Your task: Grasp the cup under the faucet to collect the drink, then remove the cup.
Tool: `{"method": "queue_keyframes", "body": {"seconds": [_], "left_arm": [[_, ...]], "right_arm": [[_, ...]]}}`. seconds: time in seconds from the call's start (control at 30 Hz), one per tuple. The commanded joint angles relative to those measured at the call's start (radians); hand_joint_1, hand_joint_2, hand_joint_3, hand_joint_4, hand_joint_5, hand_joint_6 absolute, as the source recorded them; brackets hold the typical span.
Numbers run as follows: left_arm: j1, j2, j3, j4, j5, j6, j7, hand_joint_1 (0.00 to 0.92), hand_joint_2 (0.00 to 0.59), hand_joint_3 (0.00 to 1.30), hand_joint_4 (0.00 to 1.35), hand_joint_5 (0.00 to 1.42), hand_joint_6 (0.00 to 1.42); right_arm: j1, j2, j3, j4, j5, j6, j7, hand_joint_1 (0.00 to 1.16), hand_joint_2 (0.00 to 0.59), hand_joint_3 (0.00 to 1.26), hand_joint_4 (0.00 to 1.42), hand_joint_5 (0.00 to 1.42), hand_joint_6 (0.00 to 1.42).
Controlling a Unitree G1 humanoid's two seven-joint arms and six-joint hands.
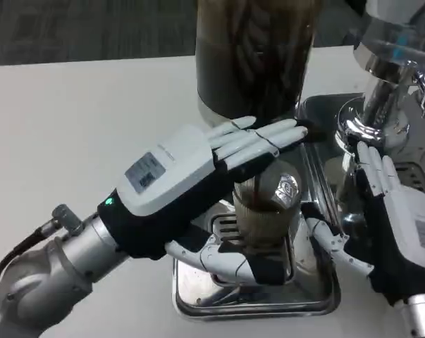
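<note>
Cup (267, 211), ribbed and filled with dark liquid, stands on the grate of a steel drip tray (318, 299) at about 5 o'clock of the frame centre, below a large dark drink dispenser (253, 56) at 12 o'clock. The left hand (219, 190) is open over the cup, fingers above its rim and thumb beneath. The right hand (388, 218), at 3 o'clock, rests released, fingers spread beside a chrome fitting (378, 105)

From my head camera, my left hand (198, 183) covers most of the cup (265, 211), hiding its rim and the faucet above. The dispenser jar (254, 56) is cut off at the top edge, my right hand (399, 225) at the right.
</note>
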Motion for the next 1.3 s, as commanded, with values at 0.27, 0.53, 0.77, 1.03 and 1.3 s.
{"method": "queue_keyframes", "body": {"seconds": [0.27,0.53,0.77,1.03,1.3], "left_arm": [[0.013,0.034,-0.048,0.003,0.062,0.009,-0.001,0.000,0.103,0.14,0.09,0.24,0.14],[0.009,0.035,-0.055,0.003,0.061,0.016,0.013,0.000,0.103,0.14,0.09,0.24,0.14],[0.014,0.038,-0.050,0.003,0.060,0.020,0.018,0.000,0.104,0.14,0.09,0.25,0.14],[0.027,0.045,-0.042,-0.012,0.051,0.020,0.021,0.000,0.104,0.14,0.09,0.25,0.14],[0.039,0.054,-0.031,-0.022,0.042,0.022,0.024,0.000,0.115,0.15,0.09,0.25,0.14]], "right_arm": [[0.034,-0.021,-0.065,0.052,0.167,-0.148,0.050,0.28,0.290,0.00,0.00,0.00,0.19],[0.008,-0.052,-0.072,0.121,0.319,-0.283,0.211,0.37,0.246,0.00,0.00,0.00,0.20],[-0.010,-0.037,-0.066,0.134,0.353,-0.294,0.290,0.48,0.218,0.00,0.00,0.00,0.18],[-0.057,-0.006,-0.054,0.165,0.348,-0.266,0.344,0.54,0.199,0.00,0.00,0.00,0.15],[-0.098,0.023,-0.050,0.205,0.351,-0.263,0.352,0.56,0.191,0.00,0.00,0.00,0.14]]}}
